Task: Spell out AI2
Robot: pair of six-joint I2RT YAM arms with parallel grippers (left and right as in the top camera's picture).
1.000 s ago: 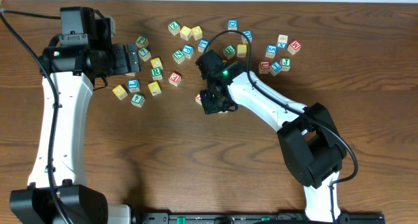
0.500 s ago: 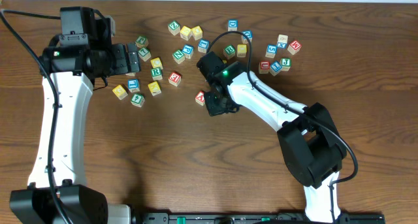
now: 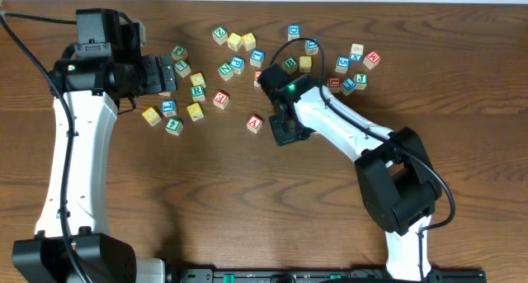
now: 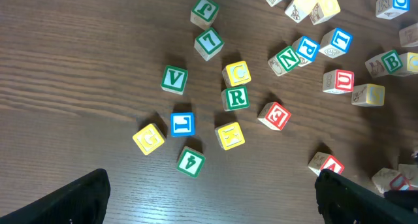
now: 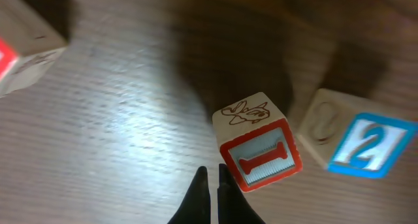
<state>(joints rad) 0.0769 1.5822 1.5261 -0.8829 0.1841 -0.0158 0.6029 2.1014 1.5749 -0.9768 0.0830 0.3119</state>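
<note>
Arms first: the left arm [image 3: 70,151] is stood up along the left side of the dark wooden table [image 3: 206,209] and bent sharply at the top, so the left gripper [image 3: 169,75] is pointed mostly down, tilted towards the scattered coloured letter cubes [image 3: 196,91]. Its jaws are spread wide with nothing between them; in the left wrist view the black fingers [image 4: 72,198] are parked at the two bottom corners, well apart. The right arm [image 3: 338,126] is stretched in from the near right edge and folded at a black elbow, with the white forearm slanted up-left to mid-table and the wrist tipped down at the wood. The right gripper [image 5: 211,178] is pinched fully together, nothing caught in it, tips hung low over the table. The small wooden cube with a red-framed red "A" [image 3: 255,124] is sat alone on bare wood just left of the right wrist, apart from it. The wooden cube with a red "I" [image 5: 260,160] is only seen from the right wrist camera, just beside the closed tips, to their right in that view, with a little line drawing on its upper face; whether it's being touched can't be told. The wooden cube with a blue-framed blue "2" [image 5: 361,142] is sat right next to it on the far side from the fingers. From overhead both are hidden under the right wrist.
</note>
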